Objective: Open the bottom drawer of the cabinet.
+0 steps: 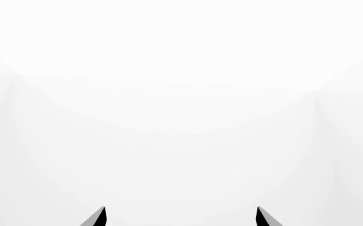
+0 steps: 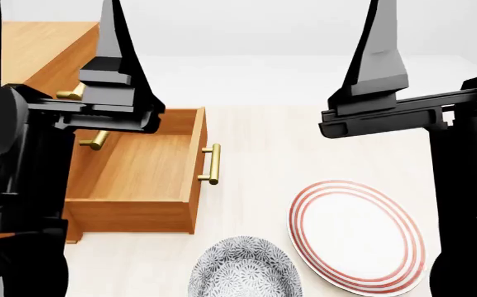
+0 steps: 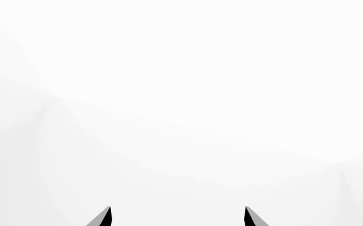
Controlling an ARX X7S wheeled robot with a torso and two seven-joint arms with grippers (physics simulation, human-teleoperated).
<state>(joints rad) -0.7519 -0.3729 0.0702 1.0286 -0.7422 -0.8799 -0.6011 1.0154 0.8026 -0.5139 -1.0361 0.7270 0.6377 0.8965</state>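
The cabinet (image 2: 44, 52) stands at the left in the head view. Its bottom drawer (image 2: 135, 170) is pulled far out, and its empty wooden inside shows. The drawer's brass bar handle (image 2: 211, 163) faces the middle of the table. The brass handles of the two upper drawers (image 2: 72, 94) (image 2: 96, 141) show partly behind my left arm (image 2: 110, 93). Both arms are raised and point upward, clear of the drawer. My left gripper (image 1: 181, 208) and my right gripper (image 3: 178, 208) are open and empty, and their wrist views show only white background.
A white plate with red rings (image 2: 358, 238) lies on the pale table (image 2: 263, 142) to the right of the drawer. A grey patterned bowl (image 2: 242, 269) sits near the front edge, just right of the drawer's front corner. My right arm (image 2: 386, 111) hangs above the plate.
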